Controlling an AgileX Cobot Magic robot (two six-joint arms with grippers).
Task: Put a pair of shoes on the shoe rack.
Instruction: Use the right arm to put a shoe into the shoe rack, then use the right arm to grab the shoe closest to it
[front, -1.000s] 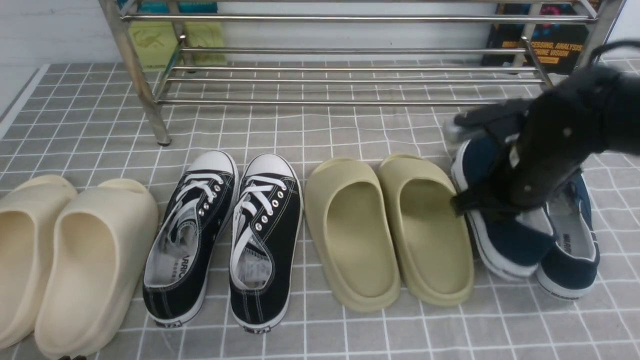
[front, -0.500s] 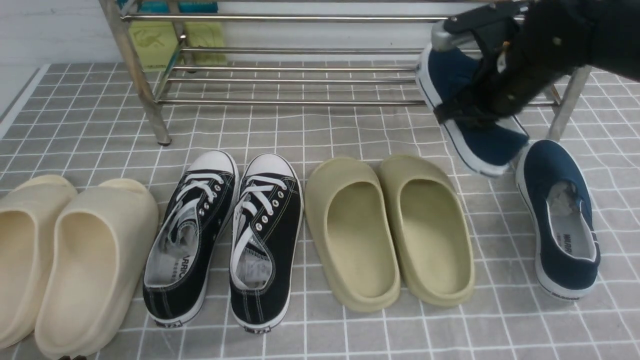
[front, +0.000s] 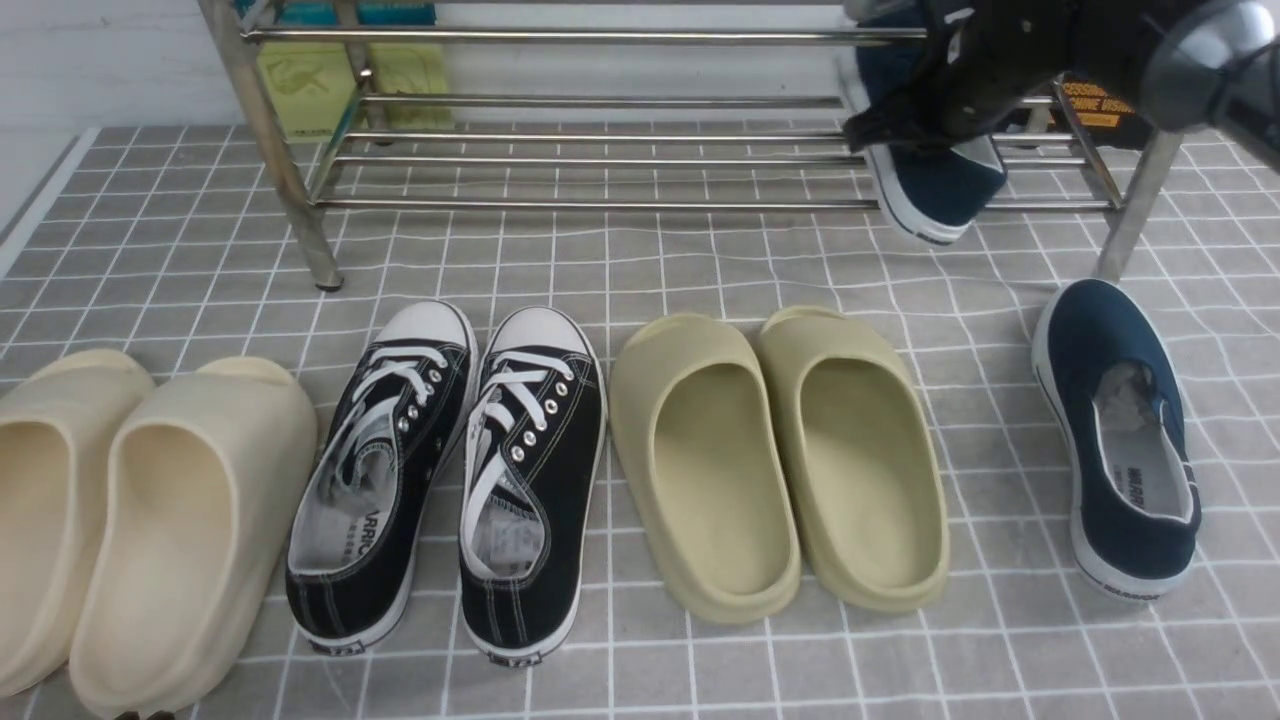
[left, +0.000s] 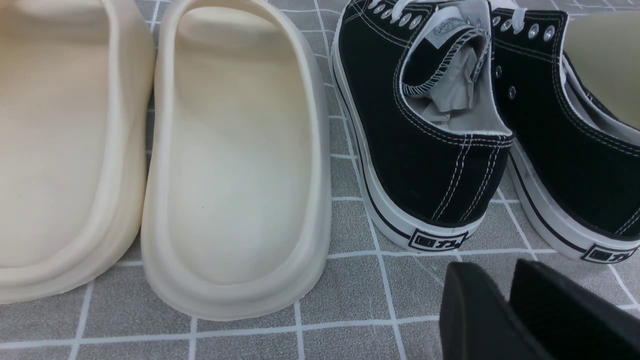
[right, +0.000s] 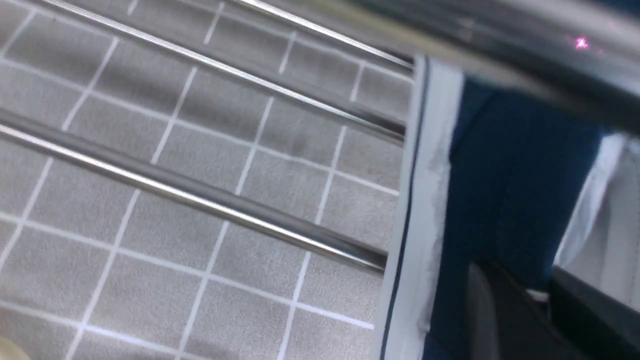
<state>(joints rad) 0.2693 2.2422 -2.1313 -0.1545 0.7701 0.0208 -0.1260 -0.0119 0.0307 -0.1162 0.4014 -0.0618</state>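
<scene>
The right hand (front: 905, 100) is clamped on 1 navy slip-on (front: 935, 185) at the 3 o'clock end of the shoe rack (front: 600, 160). That shoe sits tilted: its toe is up by the top bar and its white-soled heel pokes out past the front bar of the lower shelf. Can't tell whether it's actually resting on the bars. Apart from that shoe, nothing sits on the shelves.

The other navy slip-on (front: 1115, 440) is flat on the table (front: 700, 260), toe pointing to 12 o'clock. It lies at 6 o'clock from the rack's near right leg and at 3 o'clock from the olive slides (front: 780, 460).

In the left wrist view, the left hand (left: 495, 272) has its fingers close together and holds nothing. It hovers just behind the heels of the black lace-ups (left: 430, 125), with the cream slides (left: 235, 165) beside them.
</scene>
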